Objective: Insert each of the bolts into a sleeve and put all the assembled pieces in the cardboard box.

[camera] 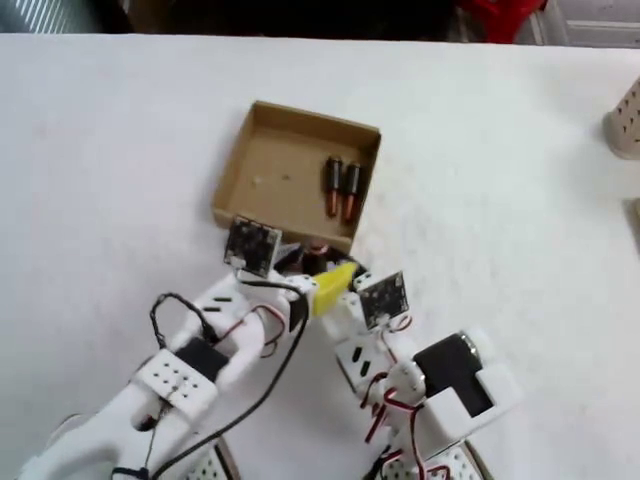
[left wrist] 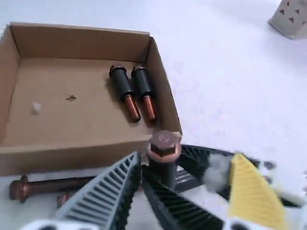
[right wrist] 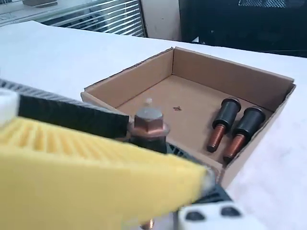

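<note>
The cardboard box (camera: 262,210) sits mid-table with two assembled pieces (camera: 341,187) lying at its right side, also seen in the left wrist view as assembled pieces (left wrist: 133,92). Just outside the box's near wall, a copper bolt (left wrist: 163,143) stands upright in a black sleeve (left wrist: 166,173), head on top. My left gripper (left wrist: 144,170), with one grey-black ribbed finger and one yellow finger, is open around the sleeve. My right gripper (right wrist: 158,143), with two black ribbed fingers, is shut on the same piece at the bolt (right wrist: 150,125). A loose bolt (left wrist: 43,187) lies on the table by the box wall.
A beige perforated block (camera: 625,120) stands at the table's far right edge. Both arms crowd the strip in front of the box's near wall (left wrist: 72,153). White tabletop lies to the left and right of the box.
</note>
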